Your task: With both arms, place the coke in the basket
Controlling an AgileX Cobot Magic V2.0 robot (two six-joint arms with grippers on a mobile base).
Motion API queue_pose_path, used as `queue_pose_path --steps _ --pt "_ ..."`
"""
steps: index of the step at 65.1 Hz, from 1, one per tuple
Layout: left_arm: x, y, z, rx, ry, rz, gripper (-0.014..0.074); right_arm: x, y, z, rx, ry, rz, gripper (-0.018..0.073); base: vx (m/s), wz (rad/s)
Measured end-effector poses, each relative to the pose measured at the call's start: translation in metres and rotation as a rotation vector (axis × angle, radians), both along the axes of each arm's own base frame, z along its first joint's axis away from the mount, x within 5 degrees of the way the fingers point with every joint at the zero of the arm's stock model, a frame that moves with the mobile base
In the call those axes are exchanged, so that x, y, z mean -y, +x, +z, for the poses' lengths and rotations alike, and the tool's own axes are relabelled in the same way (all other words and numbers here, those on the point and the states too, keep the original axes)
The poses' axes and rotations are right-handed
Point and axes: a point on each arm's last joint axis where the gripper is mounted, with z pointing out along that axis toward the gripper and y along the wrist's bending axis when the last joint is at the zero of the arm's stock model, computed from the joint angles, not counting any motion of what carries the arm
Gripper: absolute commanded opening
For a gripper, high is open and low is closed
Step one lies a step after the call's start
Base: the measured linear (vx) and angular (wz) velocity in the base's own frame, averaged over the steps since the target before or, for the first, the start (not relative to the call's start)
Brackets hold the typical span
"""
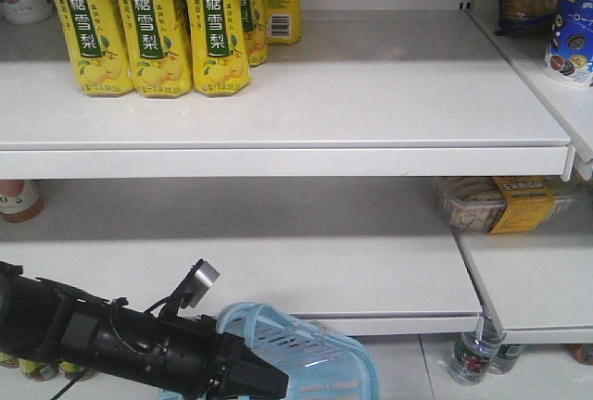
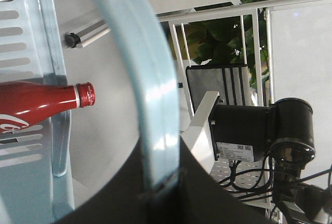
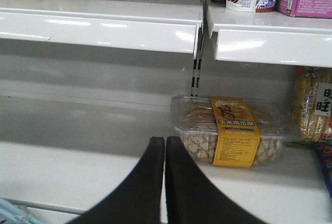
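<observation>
With left gripper [image 2: 155, 193] clamped on basket [image 2: 31, 37] handle [image 2: 145, 79], coke [image 2: 41, 105] lying sideways inside, cap pointing right; right gripper [image 3: 165, 154] shut, empty, well apart.

slim red Coca-Cola container [image 2: 36, 107] with necked top lies sideways against slotted wall of light blue plastic shopping basket [image 2: 28, 53], whose thin handle [image 2: 148, 94] is pinched between the left gripper's black fingers [image 2: 207, 195].
</observation>
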Motion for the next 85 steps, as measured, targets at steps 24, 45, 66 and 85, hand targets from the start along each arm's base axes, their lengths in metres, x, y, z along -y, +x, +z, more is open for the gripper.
queue_pose_path --steps 24,45,66,85 --pt "0.000 0.000 0.000 0.000 -0.001 0.000 -0.0006 0.000 0.000 0.000 0.000 0.000 0.000 -0.0009 0.00 0.00" --pt "0.011 -0.018 0.015 0.050 -0.002 -0.056 -0.0006 0.000 0.000 0.000 0.000 0.000 0.000 -0.0009 0.00 0.00" --pt "0.003 -0.075 0.068 0.217 -0.091 -0.143 -0.0006 0.000 0.000 0.000 0.000 0.000 0.000 -0.0009 0.00 0.00" --pt "-0.025 -0.109 0.114 0.545 -0.074 -0.021 -0.0006 0.000 0.000 0.000 0.000 0.000 0.000 -0.0009 0.00 0.00"
